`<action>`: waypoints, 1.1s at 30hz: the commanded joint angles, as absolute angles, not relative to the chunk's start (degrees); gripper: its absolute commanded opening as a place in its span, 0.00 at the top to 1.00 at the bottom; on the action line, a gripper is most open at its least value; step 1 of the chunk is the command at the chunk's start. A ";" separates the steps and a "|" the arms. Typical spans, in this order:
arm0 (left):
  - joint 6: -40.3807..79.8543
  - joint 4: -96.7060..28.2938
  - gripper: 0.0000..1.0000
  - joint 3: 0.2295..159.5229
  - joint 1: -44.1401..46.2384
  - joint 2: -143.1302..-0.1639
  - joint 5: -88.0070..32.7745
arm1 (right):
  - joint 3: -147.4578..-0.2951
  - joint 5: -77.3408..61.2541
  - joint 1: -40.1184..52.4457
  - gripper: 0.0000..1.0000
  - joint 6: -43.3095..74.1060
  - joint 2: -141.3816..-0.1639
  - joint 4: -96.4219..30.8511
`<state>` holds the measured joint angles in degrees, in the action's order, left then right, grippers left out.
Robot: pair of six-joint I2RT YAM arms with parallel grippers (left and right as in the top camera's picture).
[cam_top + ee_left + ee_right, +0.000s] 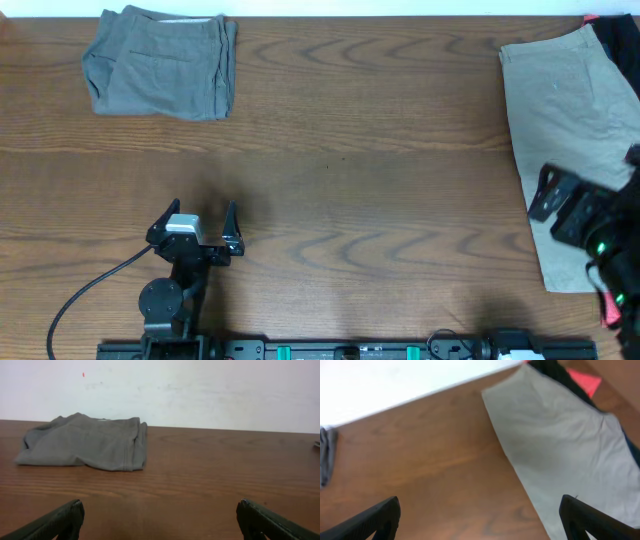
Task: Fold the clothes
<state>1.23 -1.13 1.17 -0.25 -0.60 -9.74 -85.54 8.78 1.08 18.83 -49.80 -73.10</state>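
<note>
Overhead, far left corner of the table (380,180): dark grey shorts (160,62), folded into a compact, slightly rumpled rectangle close to the far edge. Touched by nothing. Far right: light khaki shorts (565,120), spread flat and unfolded, reaching from the far edge toward the near side. Lies over a black cloth (615,40), with a red scrap (592,18) peeking out at the far corner.

Near left, low over bare wood: left gripper (200,225) — fingers spread wide, well apart from the dark grey shorts. Holds nothing. From the left wrist, the same wide gap between two black fingertips (65,517); beyond them the dark grey shorts across the wood, backed by a white wall (200,390). Off the left gripper: a curving black cable (90,285).

At the right edge, over the near part of the light khaki shorts: right arm (590,225). From the right wrist: right gripper (480,506), gaping wide and empty over the left edge of the light khaki shorts and the wood beside it — clear of the cloth.
</note>
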 commanded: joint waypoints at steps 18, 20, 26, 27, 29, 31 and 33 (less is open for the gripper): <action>0.64 -3.16 0.02 0.23 -0.08 -0.23 -9.58 | -22.55 -5.78 2.07 0.01 14.92 -9.43 -27.53; 0.64 -3.16 0.02 0.23 -0.08 -0.23 -9.58 | -18.85 -6.98 2.07 0.01 14.92 -7.51 -24.14; 0.64 -3.16 0.02 0.23 -0.08 -0.23 -9.58 | -8.78 -7.75 2.07 0.01 14.92 -2.55 -12.19; 0.64 -3.16 0.02 0.23 -0.08 -0.23 -9.58 | -7.16 -7.75 2.07 0.01 14.92 -1.50 -10.35; 0.64 -3.16 0.02 0.23 -0.08 -0.23 -9.58 | -4.47 -7.75 2.04 0.01 14.94 -0.21 -6.87; 0.64 -3.16 0.02 0.23 -0.08 -0.23 -9.58 | -2.02 -7.75 2.07 0.01 14.94 -0.27 -2.85; 0.64 -3.16 0.02 0.23 -0.08 -0.23 -9.58 | -0.14 -7.68 2.07 0.01 14.96 -0.27 0.38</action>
